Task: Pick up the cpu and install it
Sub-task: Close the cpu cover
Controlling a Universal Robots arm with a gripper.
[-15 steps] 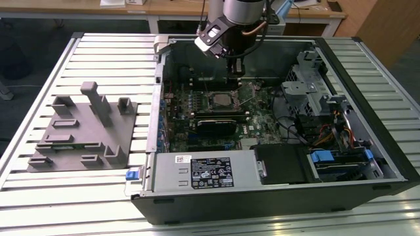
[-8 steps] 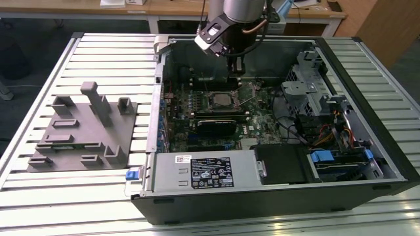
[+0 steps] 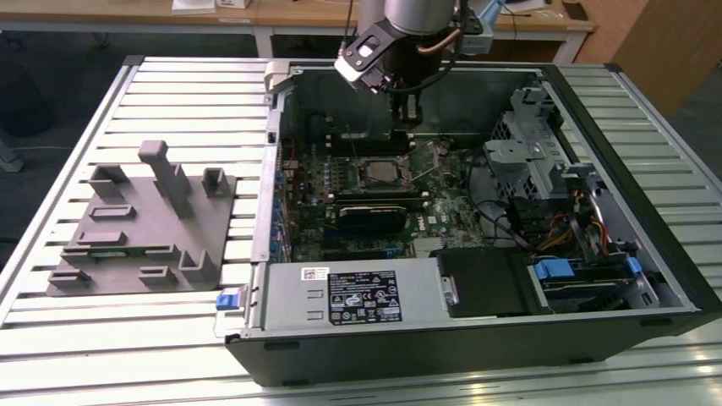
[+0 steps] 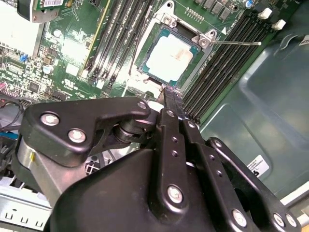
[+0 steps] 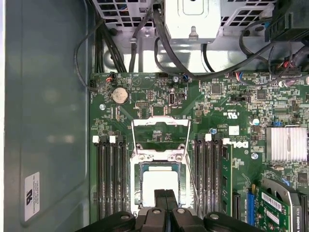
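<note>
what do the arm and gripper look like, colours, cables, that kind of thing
The arm is a silver-grey tube with a copper-coloured cable curving beside it and a black-and-white block mounted near the wrist. The gripper is matte black, built of flat linkage bars pinned with silver screws, and it tapers to two narrow fingers.

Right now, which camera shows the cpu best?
The second wrist view: the cpu lies in the socket, its metal top in full sight. In the first wrist view the claw covers part of it; in the exterior view it looks small.
</note>
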